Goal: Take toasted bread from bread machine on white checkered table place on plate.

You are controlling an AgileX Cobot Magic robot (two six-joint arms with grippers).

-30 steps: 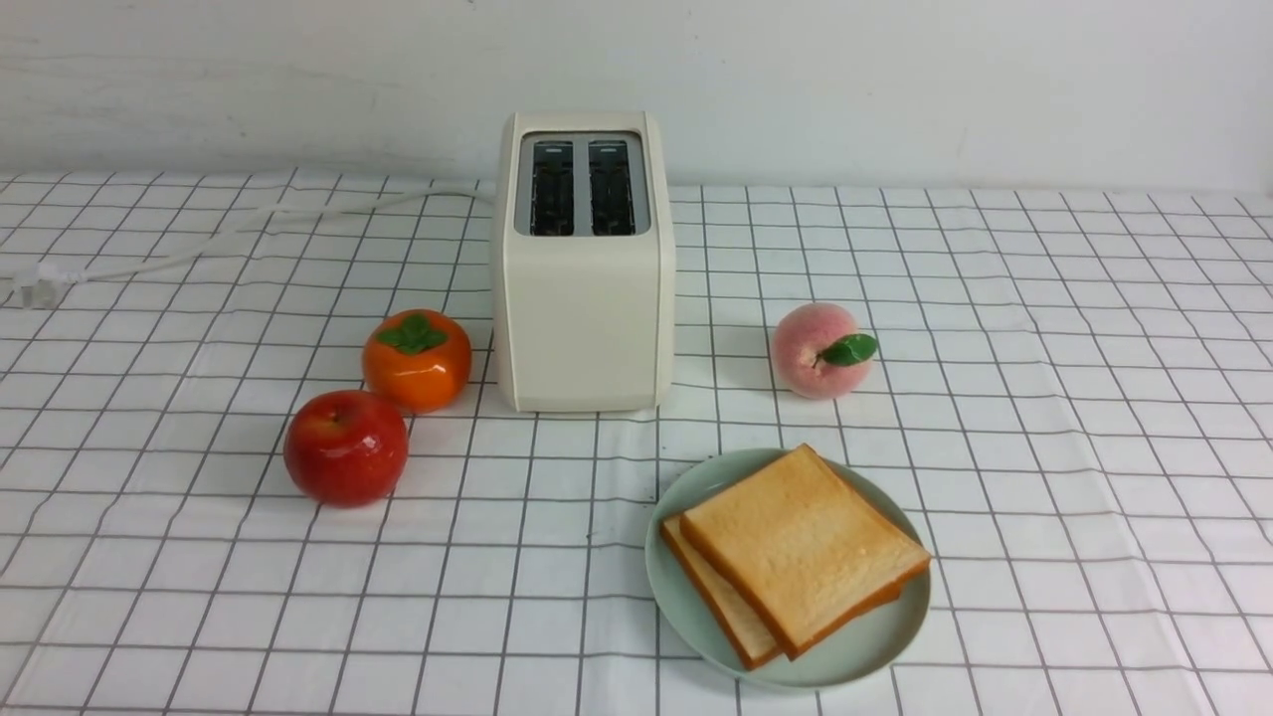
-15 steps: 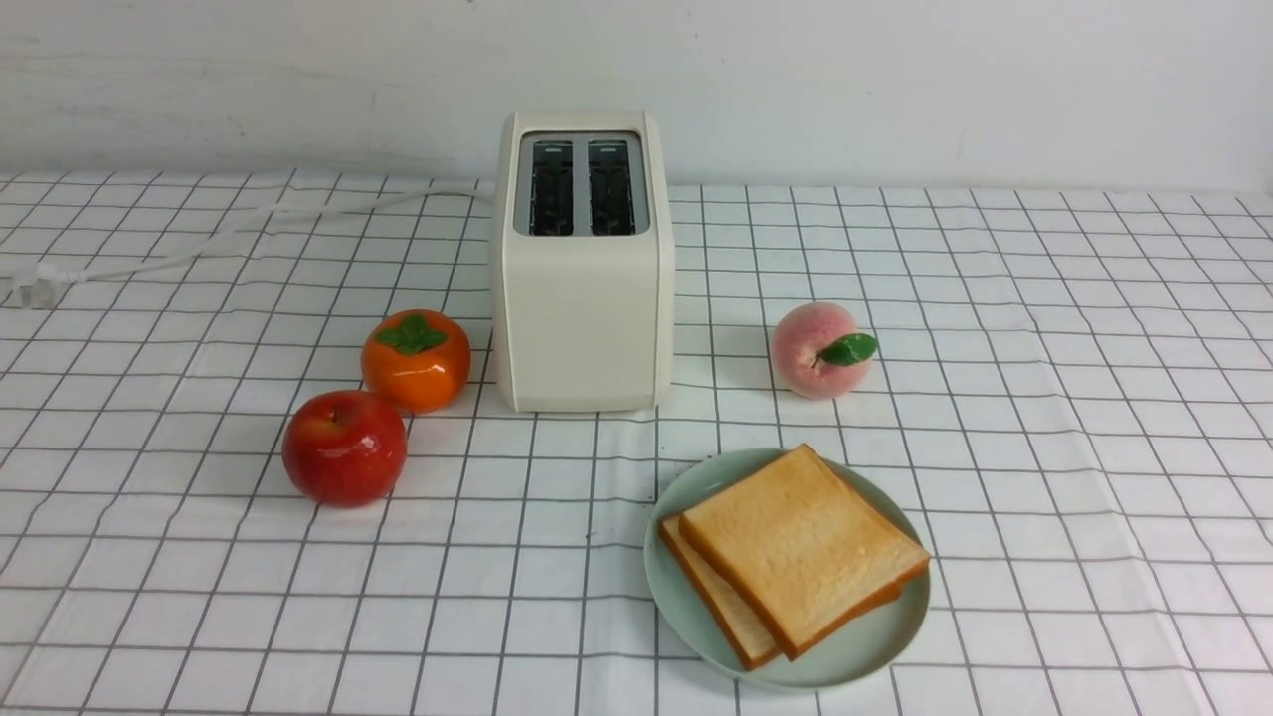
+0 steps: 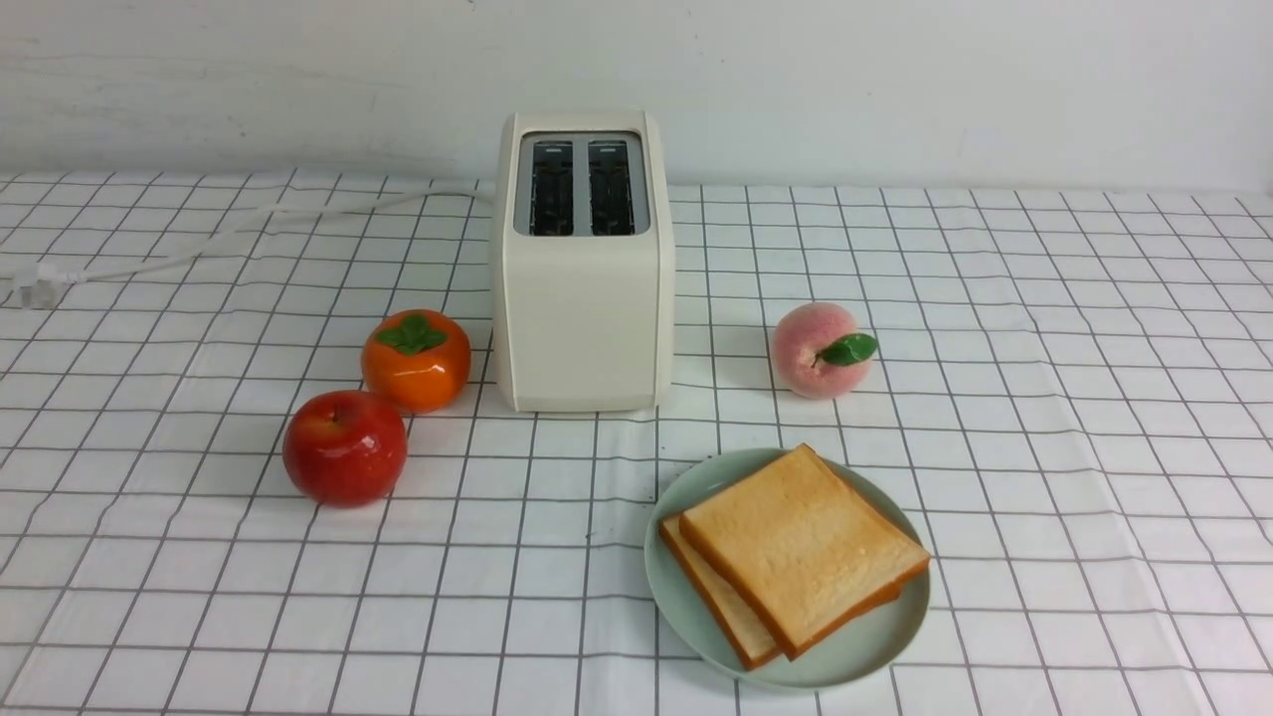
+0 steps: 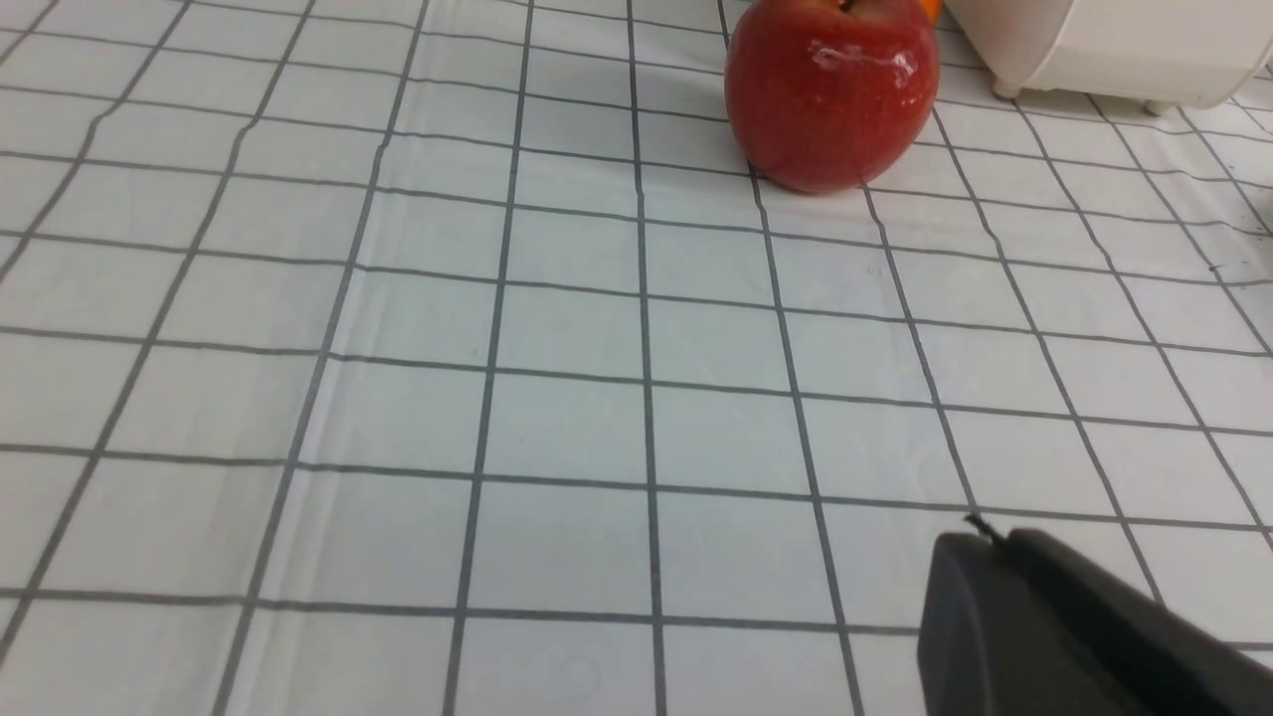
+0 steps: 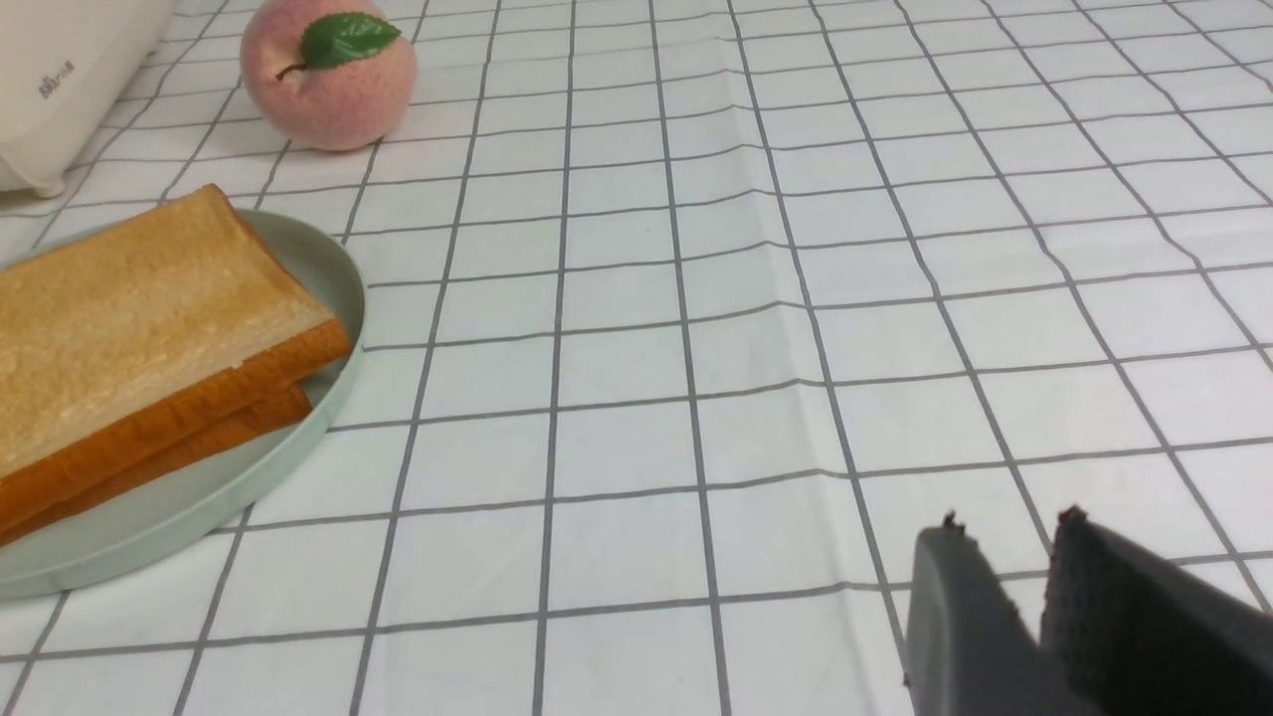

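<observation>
Two slices of toasted bread lie stacked on the plate [image 3: 875,641], the upper slice [image 3: 801,542] skewed over the lower one [image 3: 721,602]. The bread machine [image 3: 582,298] stands behind on the white checkered table [image 3: 1094,398], and both slots look empty. Neither gripper shows in the front view. My left gripper [image 4: 995,537] is shut and empty, low over bare cloth short of the red apple [image 4: 830,94]. My right gripper [image 5: 1004,527] has its tips slightly apart and is empty, over cloth to the right of the plate [image 5: 328,268] and toast [image 5: 129,308].
A red apple [image 3: 345,447] and an orange persimmon [image 3: 416,360] sit left of the toaster's front. A peach [image 3: 820,350] sits to its right, behind the plate. The white cord [image 3: 199,249] runs to the far left, ending in a plug.
</observation>
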